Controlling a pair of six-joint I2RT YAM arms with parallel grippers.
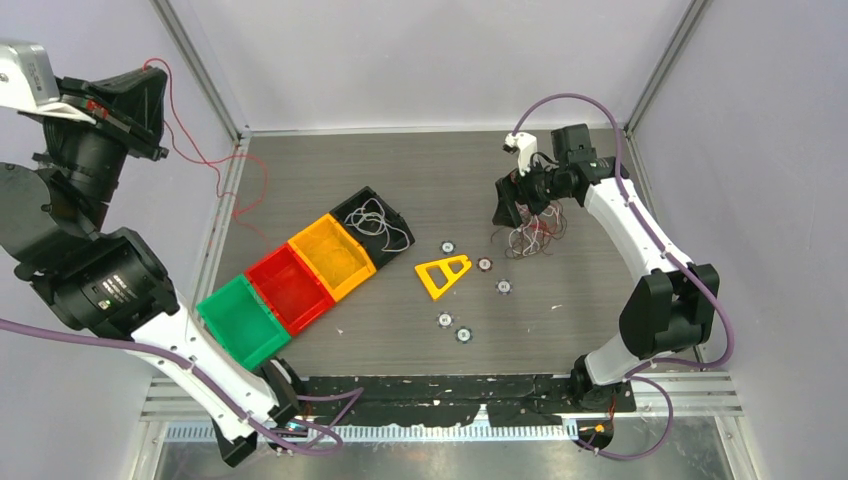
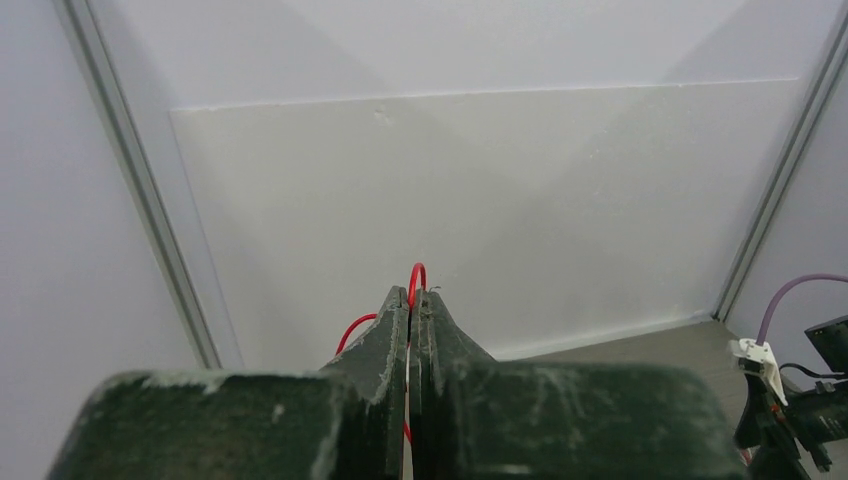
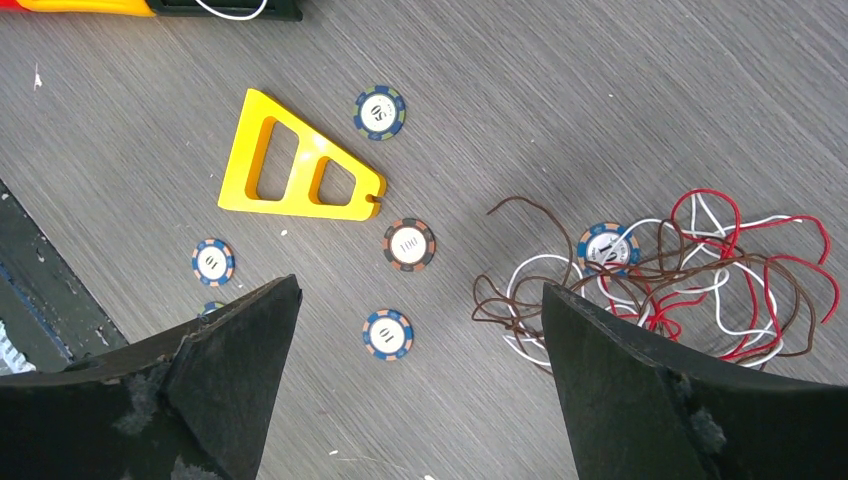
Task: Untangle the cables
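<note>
The left end effector (image 2: pixel 410 300) is pinched fully closed on a red cable (image 2: pixel 416 272). The right end effector (image 3: pixel 420 292) gapes wide and empty above the cable tangle (image 3: pixel 690 270) on the counter (image 3: pixel 600 100).

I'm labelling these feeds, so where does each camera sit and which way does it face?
Top external: above and behind, looking down on the table; left arm, right arm show.
Left wrist: raised, facing the back wall; left gripper shut on a red cable.
Right wrist: looking down at the tangle and yellow triangle; right gripper open.
Shared: top and right wrist see the tangle.
</note>
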